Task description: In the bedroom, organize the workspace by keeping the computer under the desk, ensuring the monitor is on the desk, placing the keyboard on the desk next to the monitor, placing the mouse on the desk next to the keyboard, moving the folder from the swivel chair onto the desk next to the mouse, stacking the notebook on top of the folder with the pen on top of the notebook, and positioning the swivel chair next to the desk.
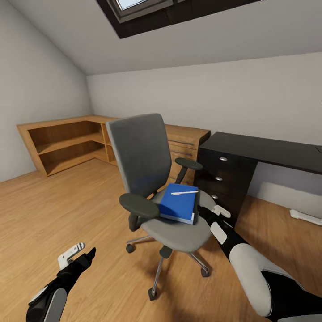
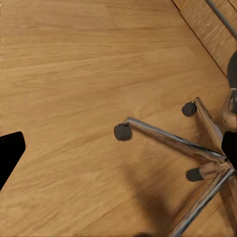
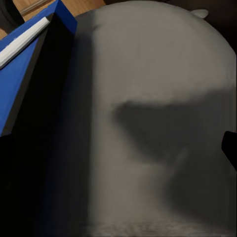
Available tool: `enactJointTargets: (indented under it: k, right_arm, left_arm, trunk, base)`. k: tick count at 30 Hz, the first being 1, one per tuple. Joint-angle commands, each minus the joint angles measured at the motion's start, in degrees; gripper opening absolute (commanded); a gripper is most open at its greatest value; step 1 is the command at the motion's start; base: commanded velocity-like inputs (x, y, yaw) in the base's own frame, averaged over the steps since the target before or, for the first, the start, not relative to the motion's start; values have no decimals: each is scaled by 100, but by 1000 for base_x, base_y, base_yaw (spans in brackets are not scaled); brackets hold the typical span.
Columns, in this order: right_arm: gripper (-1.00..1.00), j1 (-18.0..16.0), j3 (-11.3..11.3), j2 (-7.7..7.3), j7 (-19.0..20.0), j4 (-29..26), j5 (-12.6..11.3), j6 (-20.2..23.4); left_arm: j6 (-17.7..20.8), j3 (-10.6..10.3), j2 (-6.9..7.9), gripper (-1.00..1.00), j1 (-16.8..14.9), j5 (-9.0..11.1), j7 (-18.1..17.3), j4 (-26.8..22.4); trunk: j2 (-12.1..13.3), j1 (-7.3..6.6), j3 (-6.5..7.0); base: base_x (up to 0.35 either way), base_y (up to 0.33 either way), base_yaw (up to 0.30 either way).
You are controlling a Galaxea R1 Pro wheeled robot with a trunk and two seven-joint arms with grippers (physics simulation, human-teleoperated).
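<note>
One bright blue folder (image 1: pixel 179 204) lies flat on the grey seat of the swivel chair (image 1: pixel 147 170), toward the side of the seat nearest the desk (image 1: pixel 264 152), with a thin white pen (image 1: pixel 184 192) lying across its top. Seen from the head view, the folder's long axis runs roughly from 12 o'clock to 6 o'clock, and its white page edges face the 5 o'clock corner. The right gripper (image 1: pixel 206 213) sits just beside that corner, at about 4 o'clock from the folder, low over the seat edge between the chair and the black drawer unit. In the right wrist view, the folder (image 3: pixel 22 74) shows close by at one side, with the grey seat (image 3: pixel 153 89) spreading ahead; a dark fingertip shows at each side of that view, so the jaws look spread, with nothing held between them. The left gripper (image 1: pixel 85 256) hovers well apart, at about 8 o'clock from the chair, over bare wood floor (image 1: pixel 67 210); whether its jaws are spread or pressed together I cannot tell. Its wrist view looks down on the chrome star base (image 2: pixel 197 148) and black castors. Judging from this, the right arm is far nearer, and the coming grasp depends on sliding sideways toward the folder's near edge.
</note>
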Motion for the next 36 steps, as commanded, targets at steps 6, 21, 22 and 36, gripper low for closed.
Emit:
enactJointTargets:
  k: [6, 21, 22, 36]
  right_arm:
    - [100, 0, -6, 0, -12, 528, -65, -22]
    - [100, 0, -6, 8, -23, 526, -70, -13]
    - [100, 0, -6, 8, -21, 527, -71, -13]
    - [100, 0, -6, 20, -27, 537, -72, -21]
  left_arm:
    - [30, 9, -3, 100, -3, 62, 32, -10]
    - [30, 9, -2, 100, -3, 57, 32, -10]
    - [30, 9, -2, 100, -3, 56, 32, -10]
    - [33, 8, -2, 100, -3, 56, 32, -9]
  trunk:
    - [-2, -3, -6]
    - [-2, -3, -6]
    - [-2, -3, -6]
    - [-2, -3, -6]
  base:
    - [-215, 0, 0]
    - [-4, 0, 0]
    - [209, 0, 0]
    - [216, 0, 110]
